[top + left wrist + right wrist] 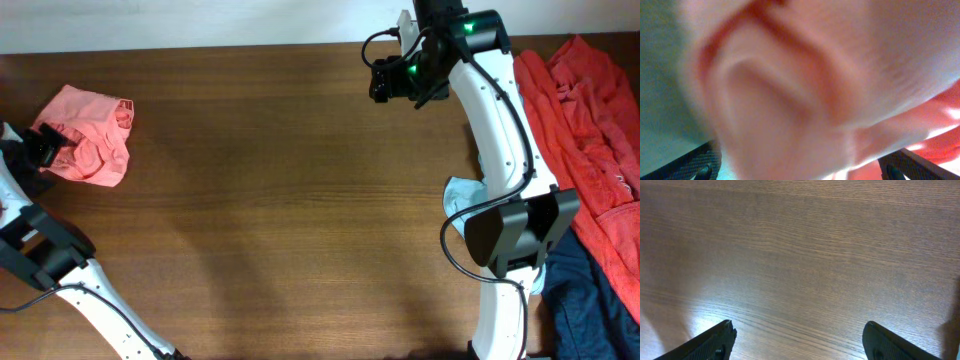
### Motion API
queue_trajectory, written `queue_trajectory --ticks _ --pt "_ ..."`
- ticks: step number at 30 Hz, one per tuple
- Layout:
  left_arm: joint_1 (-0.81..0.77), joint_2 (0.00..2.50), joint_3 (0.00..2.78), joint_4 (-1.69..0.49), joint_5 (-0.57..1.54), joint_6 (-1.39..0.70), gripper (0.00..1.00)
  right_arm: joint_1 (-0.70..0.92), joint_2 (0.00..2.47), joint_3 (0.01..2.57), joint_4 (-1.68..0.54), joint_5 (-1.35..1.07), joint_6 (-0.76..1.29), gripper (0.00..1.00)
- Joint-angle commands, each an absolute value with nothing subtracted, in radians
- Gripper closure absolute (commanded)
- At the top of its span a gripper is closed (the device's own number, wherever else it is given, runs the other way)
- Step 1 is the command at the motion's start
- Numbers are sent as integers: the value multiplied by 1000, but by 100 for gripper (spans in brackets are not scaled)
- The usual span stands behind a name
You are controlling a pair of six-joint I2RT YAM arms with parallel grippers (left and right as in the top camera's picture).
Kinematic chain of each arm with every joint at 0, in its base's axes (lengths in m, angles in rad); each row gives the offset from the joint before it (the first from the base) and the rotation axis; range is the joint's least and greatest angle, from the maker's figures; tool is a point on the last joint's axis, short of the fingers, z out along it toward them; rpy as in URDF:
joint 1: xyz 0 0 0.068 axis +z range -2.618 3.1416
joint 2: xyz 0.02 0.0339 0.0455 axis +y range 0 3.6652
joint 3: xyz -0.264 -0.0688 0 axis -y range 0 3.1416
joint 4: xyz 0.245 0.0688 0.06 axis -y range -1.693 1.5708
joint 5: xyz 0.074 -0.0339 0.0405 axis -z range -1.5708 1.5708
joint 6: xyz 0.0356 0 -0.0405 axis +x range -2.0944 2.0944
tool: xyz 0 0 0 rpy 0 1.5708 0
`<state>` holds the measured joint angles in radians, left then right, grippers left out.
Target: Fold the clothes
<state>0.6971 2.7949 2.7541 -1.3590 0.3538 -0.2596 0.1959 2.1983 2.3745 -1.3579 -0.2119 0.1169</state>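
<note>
1. Garments, overhead view. The salmon-pink shirt lies crumpled with no clear long axis, directly ahead of the left gripper and touching it. The right gripper hangs well apart from the shirt, across the bare table. Behind the right arm lie a red garment, a navy garment and a grey-blue garment.
2. Left wrist view. Blurred pink cloth presses close to the lens. The two fingers stand at opposite bottom corners, spread wide, so the jaws read as released.
3. Right wrist view. Both fingertips are parted over plain wood, with nothing between them.
4. Judgement. The left arm is much the nearer. Flattening the bundle would probably require the right gripper to cross towards it.
</note>
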Motion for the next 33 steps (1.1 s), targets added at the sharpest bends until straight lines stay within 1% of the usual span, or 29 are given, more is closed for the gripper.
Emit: queue_trajectory --ticks 1,6,9,11,12,13,15,17,20,22,24,26,28,29,30,33 --pt "703 2674 2743 -1379 169 -204 1 196 2200 2369 -1357 -229 99 14" --pt "703 2569 2743 -1393 168 -131 1 196 2199 2378 -1355 -260 30 8" --pt "698 2494 2743 -1411 190 -49 1 195 2192 2415 -1369 -259 -58 0" --pt "687 2434 2743 -1420 295 55 1 195 2167 2453 -1394 -258 -133 1" --pt "683 2423 2743 -1423 322 76 1 195 2158 2465 -1402 -258 -148 1" --pt "669 2390 2743 -1430 401 135 1 195 2139 2489 -1420 -258 -167 1" --pt "636 2346 2743 -1449 493 220 1 195 2099 2535 -1451 -258 -180 1" --pt "598 2317 2743 -1468 553 282 1 195 2062 2564 -1471 -258 -180 1" --pt "493 2277 2743 -1505 611 401 1 203 1982 2578 -1491 -259 -179 1" --pt "428 2264 2743 -1519 614 436 1 212 1935 2578 -1521 -263 -164 1" --pt "328 2260 2743 -1528 615 440 1 221 1903 2578 -1534 -262 -118 1" --pt "216 2261 2742 -1531 606 440 1 223 1891 2578 -1547 -262 -118 1" --pt "137 2261 2742 -1525 584 440 1 222 1892 2577 -1589 -262 -118 1" --pt "110 2261 2742 -1520 561 440 1 223 1892 2574 -1599 -262 -118 1" --pt "66 2261 2742 -1512 484 440 1 222 1892 2573 -1602 -262 -119 1" --pt "2 2261 2742 -1512 310 440 1 222 1892 2573 -1602 -262 -119 1"
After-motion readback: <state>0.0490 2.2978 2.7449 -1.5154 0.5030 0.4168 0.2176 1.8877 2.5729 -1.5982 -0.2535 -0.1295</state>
